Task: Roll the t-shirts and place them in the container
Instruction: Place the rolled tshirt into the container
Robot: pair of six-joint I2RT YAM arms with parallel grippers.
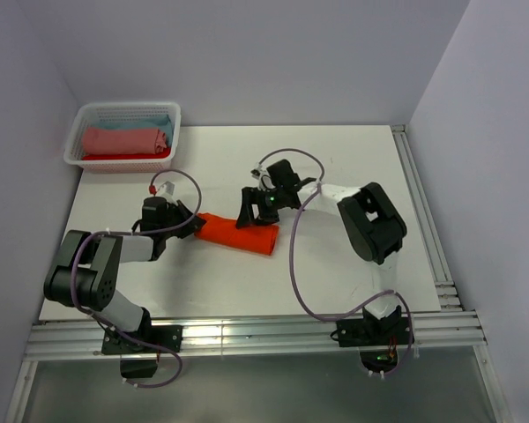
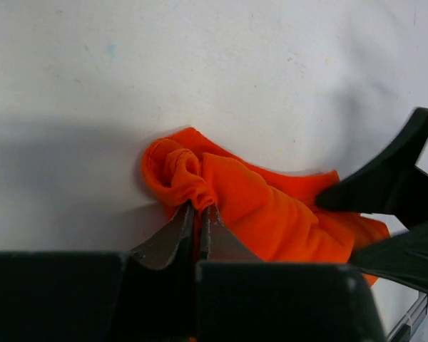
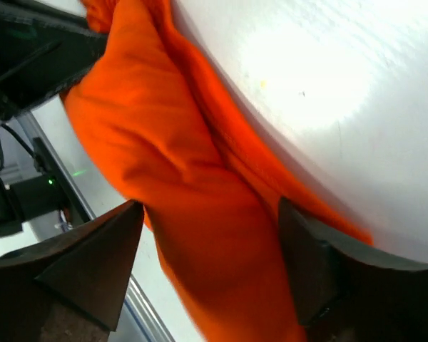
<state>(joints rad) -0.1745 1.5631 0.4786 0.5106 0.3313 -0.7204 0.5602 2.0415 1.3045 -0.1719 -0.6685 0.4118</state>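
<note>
Rolled bright orange cloth t-shirt (image 1: 238,233) mid-table. Left gripper (image 2: 197,217) clenched on its left end; right gripper (image 3: 210,242) spread wide, jaws straddling the roll. White plastic lattice basket (image 1: 74,148) far left, holding salmon-pink cloth roll (image 1: 123,139).

The left arm (image 1: 93,269) and right arm (image 1: 370,225) are black with white link sections. A thin mauve cable (image 1: 292,264) loops along each. The right gripper (image 3: 210,214) has dark wedge fingers (image 3: 85,271).
</note>
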